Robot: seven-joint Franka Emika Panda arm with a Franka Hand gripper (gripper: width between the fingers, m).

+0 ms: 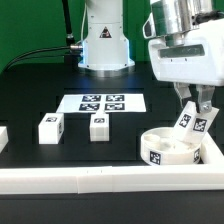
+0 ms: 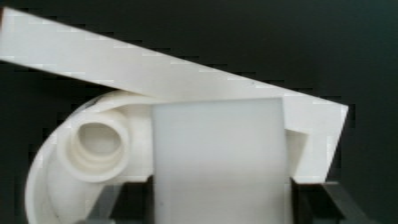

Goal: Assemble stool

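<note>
Exterior camera: off the arm, a little raised, looking across the matte black table toward the arm's white base at the far side. Mid range. The long white border rail is nearest the lens, the flat white marker board mid-table.

Wrist camera: very close, sighting down between the dark gripper fingers.

Shared: small white rectangular plastic leg block and white round ring-like plastic seat.

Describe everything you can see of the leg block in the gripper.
The leg block is a small white rectangular piece, plastic by its look, with black-and-white square tags on it. The gripper clamps its upper part. It hangs tilted over the round seat, its lower end at the seat's rim; whether they touch cannot be told.
</note>
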